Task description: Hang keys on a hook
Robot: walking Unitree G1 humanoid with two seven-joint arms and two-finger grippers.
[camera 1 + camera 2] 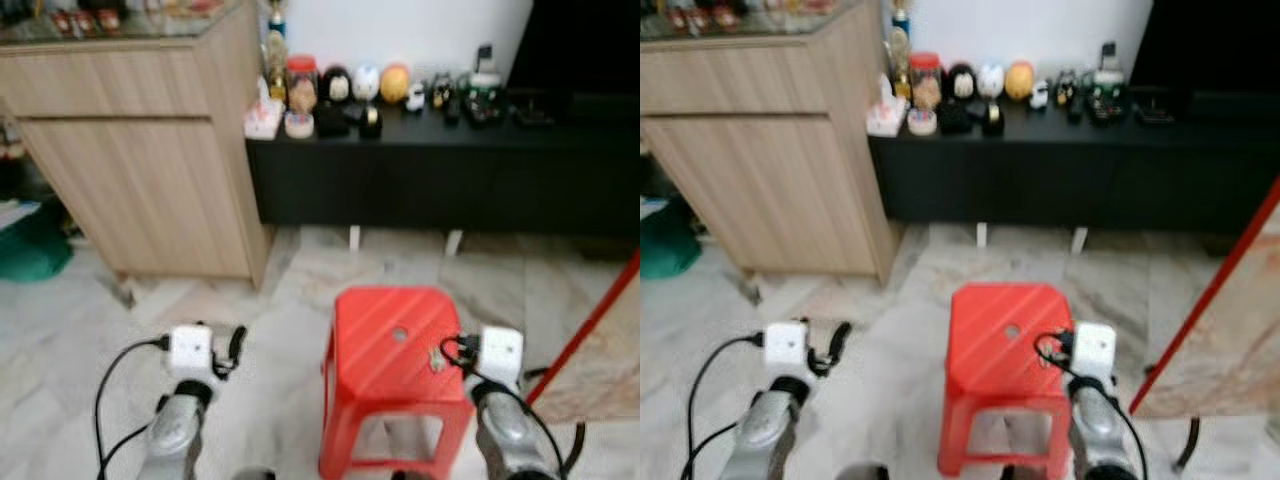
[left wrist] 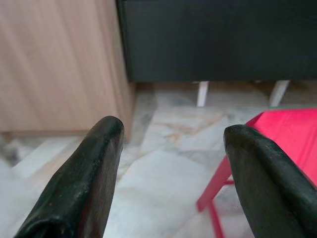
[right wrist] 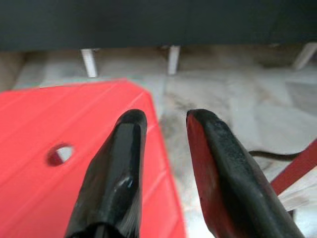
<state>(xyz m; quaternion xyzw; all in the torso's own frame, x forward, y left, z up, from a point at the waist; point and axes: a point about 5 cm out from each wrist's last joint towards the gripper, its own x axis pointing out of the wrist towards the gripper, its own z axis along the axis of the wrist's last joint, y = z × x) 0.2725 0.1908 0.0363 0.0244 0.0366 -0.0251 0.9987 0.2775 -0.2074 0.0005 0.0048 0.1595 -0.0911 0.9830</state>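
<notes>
A red plastic stool point(image 1: 395, 355) stands on the marble floor point(image 1: 290, 300), small keys point(image 1: 436, 358) lying on its seat.

Both eye views are blurred. Small objects on the far black cabinet point(image 1: 440, 160) are too soft to identify. The red stool point(image 1: 395, 350) shows its legs down to about the near edge; a small item point(image 1: 436, 360) on its seat is too small to tell.

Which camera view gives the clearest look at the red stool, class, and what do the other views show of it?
The left eye view: the red stool shows whole, seat, hole and legs, on the marble floor. The right eye view shows it much the same. The right wrist view gives only part of the seat with its hole; the left wrist view catches one corner and a leg.
</notes>
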